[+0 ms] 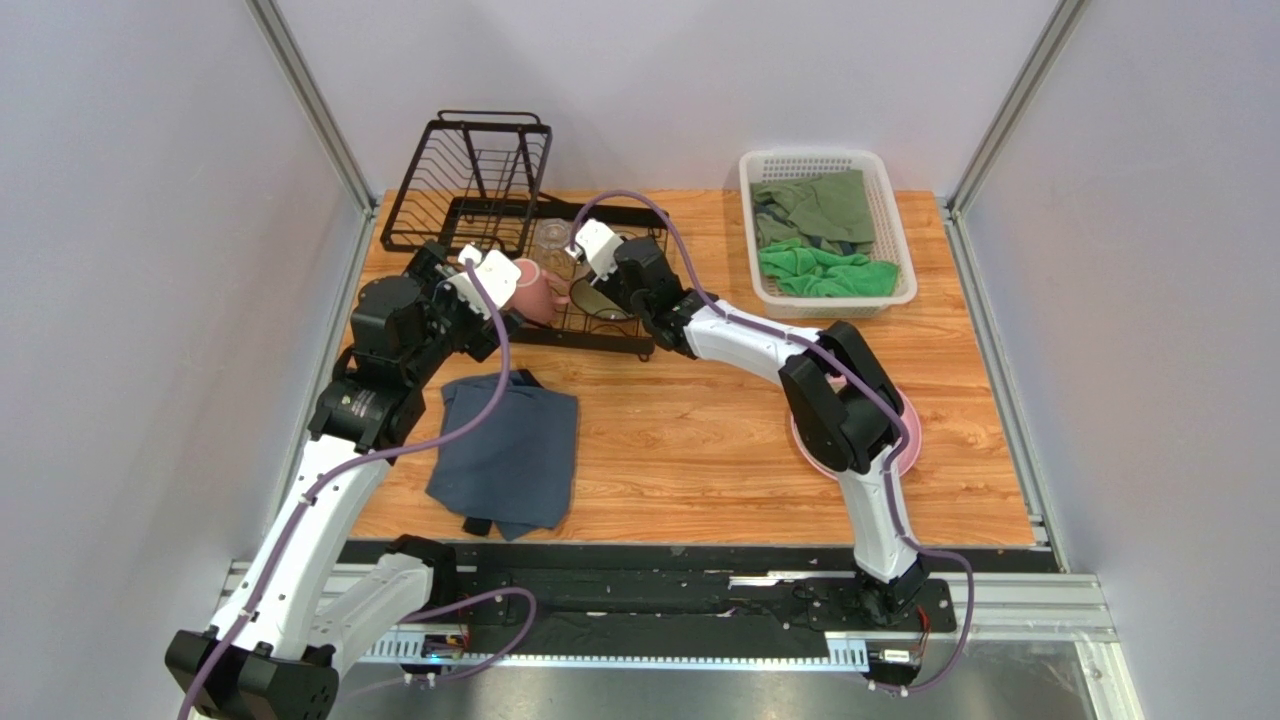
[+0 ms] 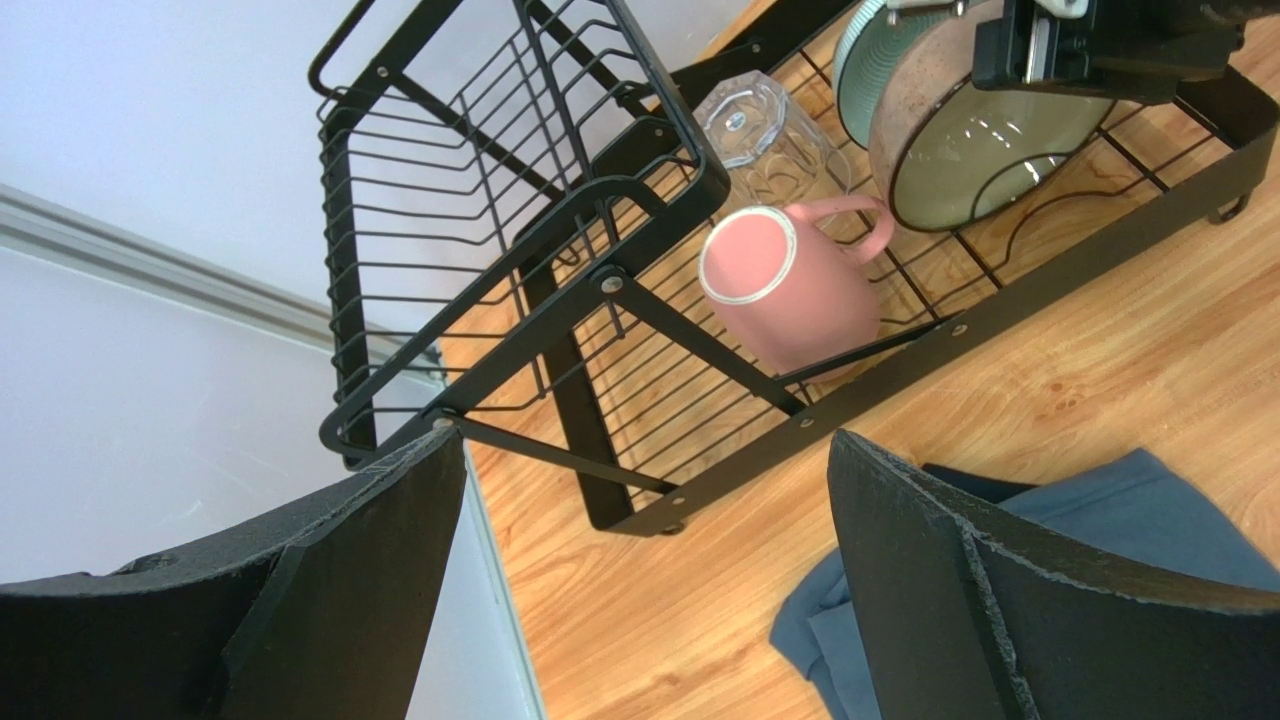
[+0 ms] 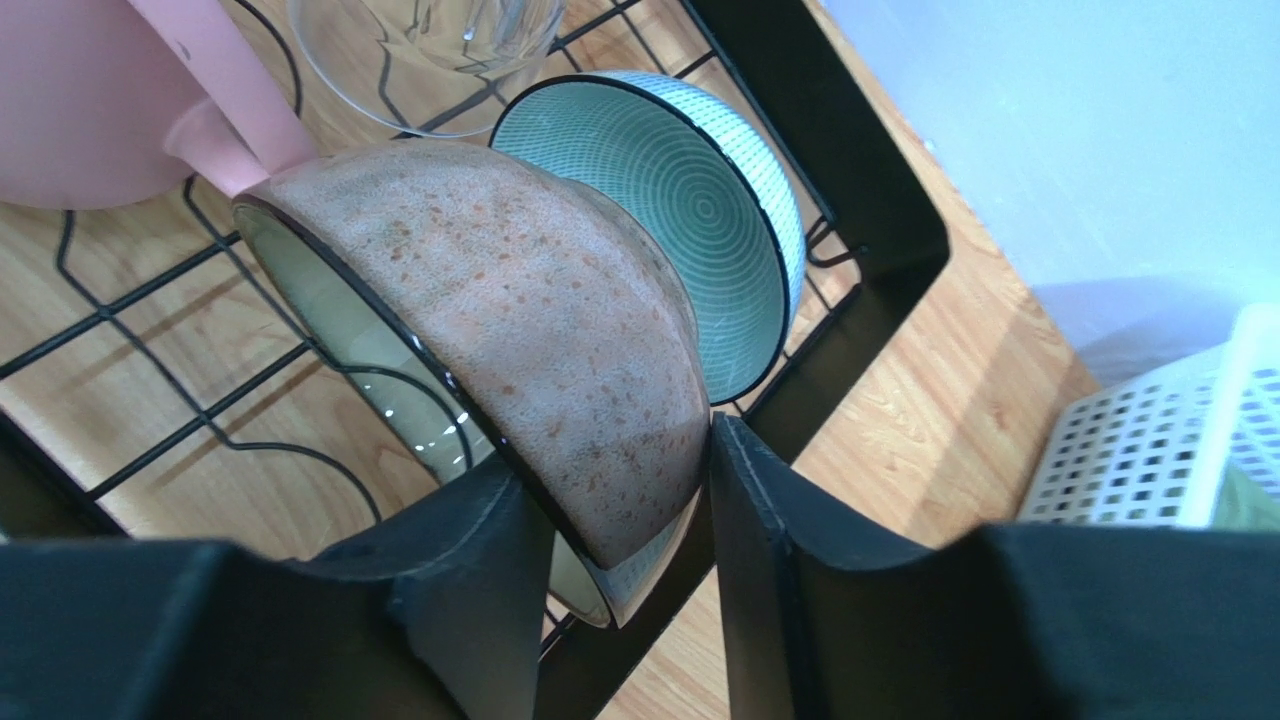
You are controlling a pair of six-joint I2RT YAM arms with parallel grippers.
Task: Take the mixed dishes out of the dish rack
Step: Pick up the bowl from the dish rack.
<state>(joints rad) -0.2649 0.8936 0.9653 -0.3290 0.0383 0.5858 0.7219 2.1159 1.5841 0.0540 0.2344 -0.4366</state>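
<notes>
Two grippers: right gripper (image 3: pixel 624 495) pinched the rim of the speckled bowl (image 3: pixel 511 300) tilted in the dish rack (image 2: pixel 609 281) lower tray; left gripper (image 2: pixel 643 450) gaped wide, empty, short of the pink mug (image 2: pixel 789 285) lying on that tray.

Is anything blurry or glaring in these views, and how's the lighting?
Top view: soft even light, faint shadows, all sharp. Left wrist view: pink mug crisp, left fingers dark. Right wrist view: pale reflections on the brown bowl's glossy inside, right fingers dark.

wooden table (image 1: pixel 706 435) | dish rack (image 1: pixel 496 195) | blue-grey cloth (image 1: pixel 507 450) | white basket (image 1: pixel 819 158) | pink plate (image 1: pixel 908 435)
</notes>
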